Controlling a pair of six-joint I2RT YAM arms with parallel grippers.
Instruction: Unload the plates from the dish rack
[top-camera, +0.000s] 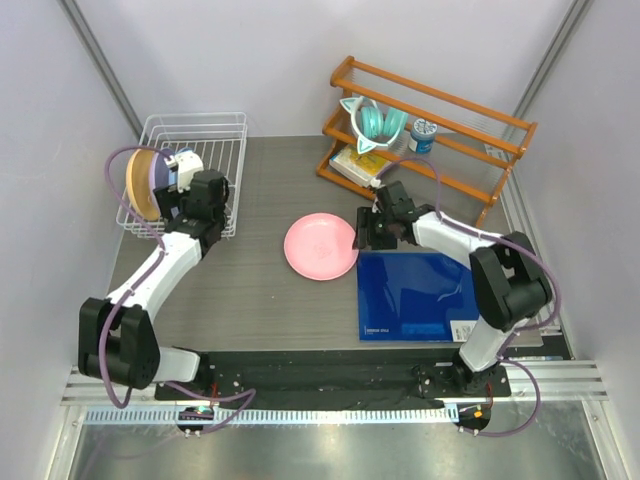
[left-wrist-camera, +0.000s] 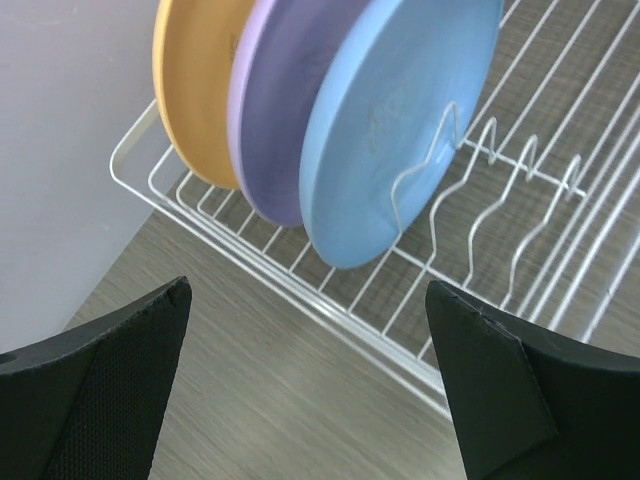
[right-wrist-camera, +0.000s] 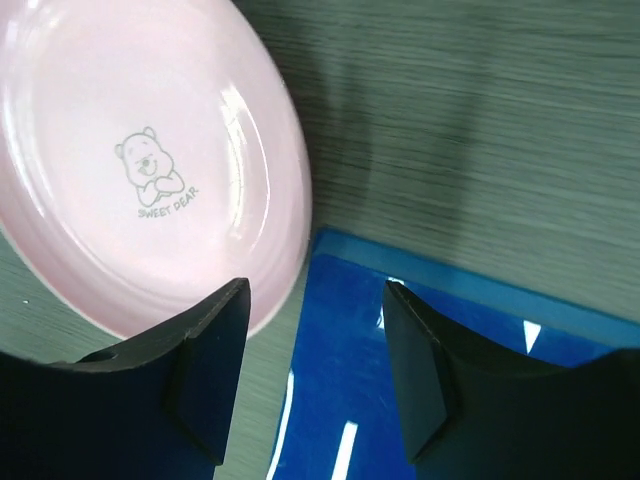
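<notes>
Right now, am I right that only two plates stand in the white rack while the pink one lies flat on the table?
Not quite: the left wrist view shows three in the dish rack, the yellow-orange plate, the lavender plate and the blue plate. The pink plate does lie flat on the table.

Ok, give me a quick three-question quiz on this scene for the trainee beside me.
1. How many plates stand in the white rack? A two, B three, C four.
2. True or false: the pink plate lies flat on the table, outside the rack.
3. Fill in: the plate between the yellow plate and the blue plate is ____.

Key: 1 B; 2 true; 3 purple.
</notes>
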